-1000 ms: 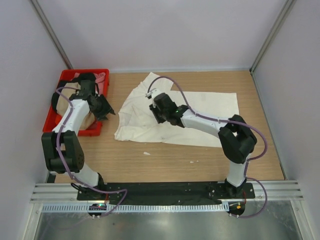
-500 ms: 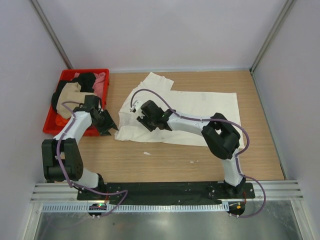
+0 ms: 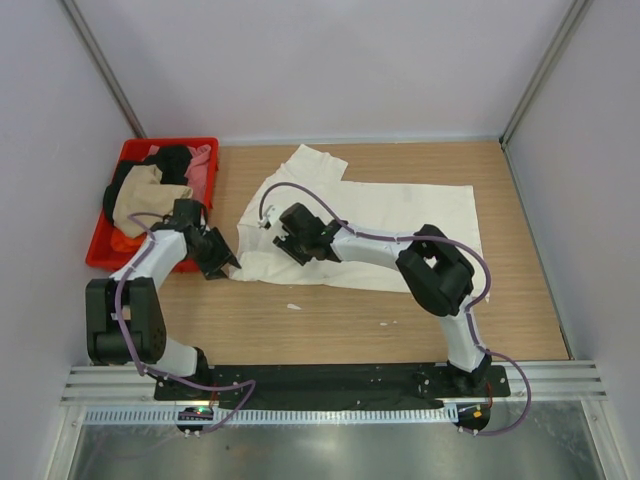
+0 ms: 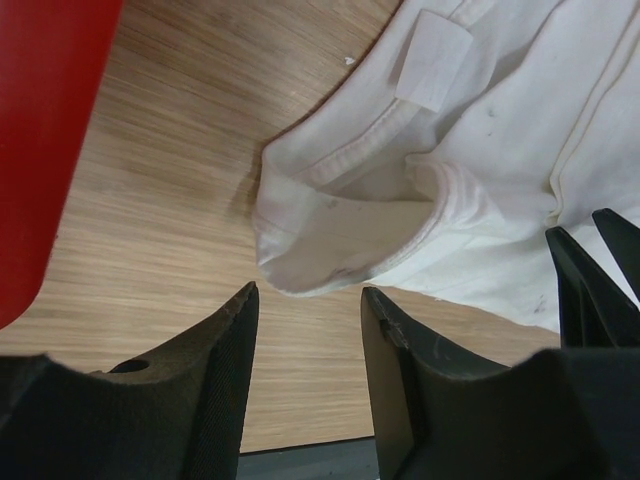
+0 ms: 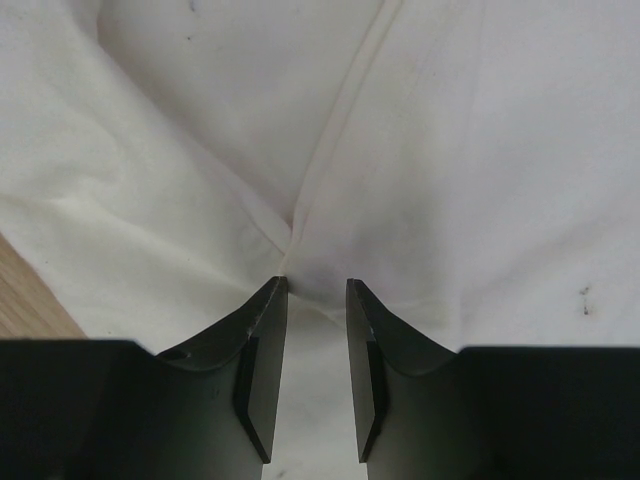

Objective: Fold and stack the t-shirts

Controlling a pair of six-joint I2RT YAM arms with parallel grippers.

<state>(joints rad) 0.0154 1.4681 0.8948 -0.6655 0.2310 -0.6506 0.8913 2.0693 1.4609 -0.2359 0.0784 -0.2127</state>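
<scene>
Currently the t-shirt (image 4: 480, 190) has its corner just ahead of the left gripper (image 4: 305, 300), jaws apart, empty; right gripper (image 5: 315, 285), jaws narrowly apart, over the same t-shirt.

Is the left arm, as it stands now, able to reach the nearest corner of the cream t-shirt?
Probably yes. The left gripper is open, its tips just short of the cream t-shirt at its rolled corner, with only bare table between. The red crate lies off to the side.
</scene>
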